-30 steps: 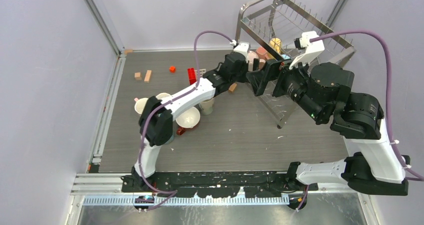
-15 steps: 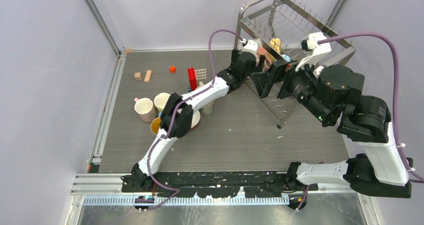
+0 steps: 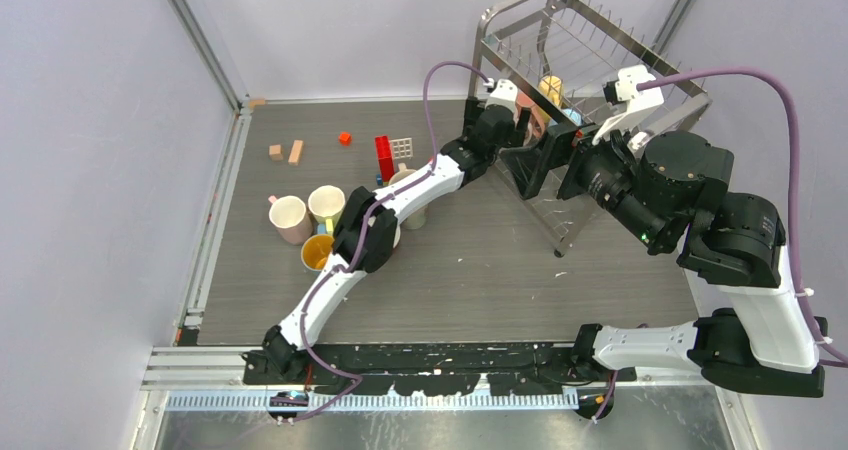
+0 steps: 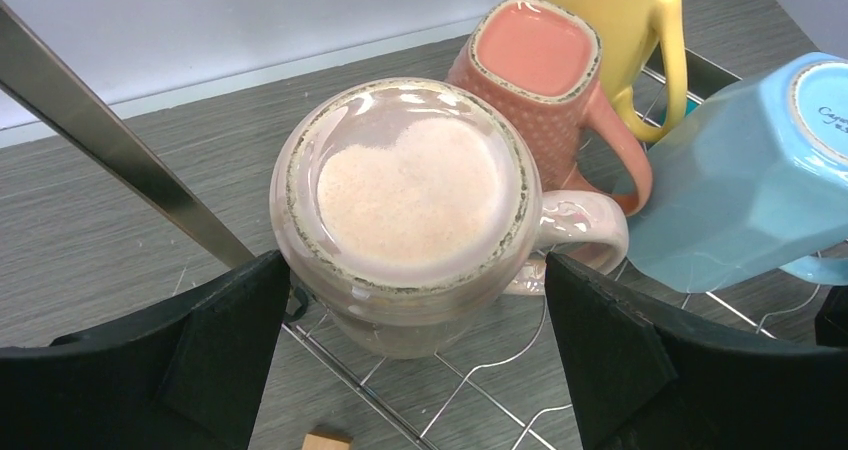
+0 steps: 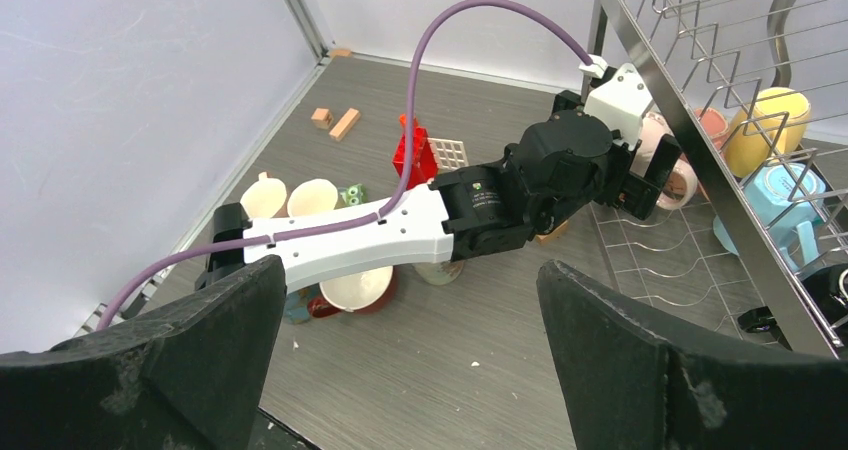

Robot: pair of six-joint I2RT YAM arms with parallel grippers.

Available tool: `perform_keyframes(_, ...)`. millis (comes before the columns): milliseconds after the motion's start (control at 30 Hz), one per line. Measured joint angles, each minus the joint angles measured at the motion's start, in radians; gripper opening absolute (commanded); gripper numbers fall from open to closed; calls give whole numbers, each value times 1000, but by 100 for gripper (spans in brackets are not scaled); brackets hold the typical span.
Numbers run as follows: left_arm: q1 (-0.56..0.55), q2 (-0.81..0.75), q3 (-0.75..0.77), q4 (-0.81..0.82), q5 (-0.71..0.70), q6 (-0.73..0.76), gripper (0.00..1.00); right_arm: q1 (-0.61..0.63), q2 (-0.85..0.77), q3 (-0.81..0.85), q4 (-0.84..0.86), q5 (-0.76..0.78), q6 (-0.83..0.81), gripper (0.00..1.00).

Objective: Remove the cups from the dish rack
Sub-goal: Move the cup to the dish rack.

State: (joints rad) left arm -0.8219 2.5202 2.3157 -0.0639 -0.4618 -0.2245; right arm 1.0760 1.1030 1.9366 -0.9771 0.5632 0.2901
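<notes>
The light blue cup (image 4: 735, 185) and the yellow cup (image 4: 610, 10) are cut off at the edges of the left wrist view. With the coral cup (image 4: 535, 55) and the upturned pale pink cup (image 4: 405, 205), that makes four cups counted in the dish rack (image 3: 585, 35). The left fingers (image 4: 225, 345) stand wide apart on either side of the pink one, not clamped on it. On the bench (image 3: 500, 260) a beige cup (image 3: 290, 218), a cream cup (image 3: 326, 204) and a mustard cup (image 3: 317, 254) show plainly, and others hide under the left arm (image 3: 400, 185). The right fingers (image 5: 190, 360) are spread too and hold nothing.
</notes>
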Motion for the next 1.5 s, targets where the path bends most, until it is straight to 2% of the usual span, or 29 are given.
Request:
perform_keyframes(400,17,44,6,36,29,-12,98,0,-2,-7,-3,-16,-1,100)
perform_keyframes(467,19,44,6,45,37,-11,92,0,-3,-12,-5,-18,-1,100)
perform_keyframes(600,20,44,6,49,48,-7,71,0,-4,-17,-6,-19,-3,100)
perform_keyframes(700,20,44,2,55,62,-4,65,0,-4,-18,-8,-19,-3,100)
perform_keyframes(1033,15,-40,-171,166,93,-8,60,0,-6,-32,-8,-19,-3,100)
perform_keyframes(1500,-24,-68,-203,162,122,-66,58,0,-21,-53,-8,-18,-3,100)
